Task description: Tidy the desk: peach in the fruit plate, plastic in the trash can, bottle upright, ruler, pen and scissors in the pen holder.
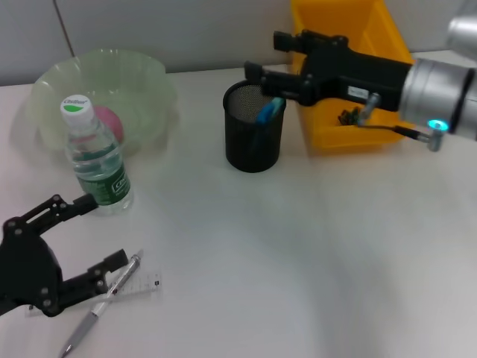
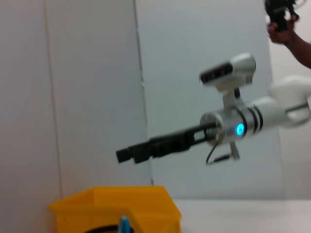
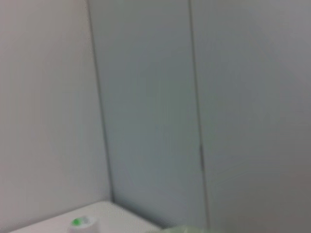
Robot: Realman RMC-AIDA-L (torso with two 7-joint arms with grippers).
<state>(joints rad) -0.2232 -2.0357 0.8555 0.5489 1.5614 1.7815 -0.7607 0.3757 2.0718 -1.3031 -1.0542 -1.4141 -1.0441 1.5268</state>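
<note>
A pink peach (image 1: 110, 119) lies in the pale green fruit plate (image 1: 45, 82) at the back left. The clear bottle (image 1: 95, 153) with a white cap stands upright in front of it. Blue-handled scissors (image 1: 270, 110) stand in the black mesh pen holder (image 1: 255, 149). My right gripper (image 1: 262, 54) is open and empty, just above and behind the holder's rim. A pen (image 1: 100, 306) lies across a clear ruler (image 1: 138, 287) at the front left. My left gripper (image 1: 108, 231) is open well above them, beside the bottle. The bottle is plastic.
A yellow bin (image 1: 387, 45) stands at the back right behind my right arm, and shows in the left wrist view (image 2: 116, 206). A wall runs close behind the table. The bottle cap (image 3: 77, 223) shows in the right wrist view.
</note>
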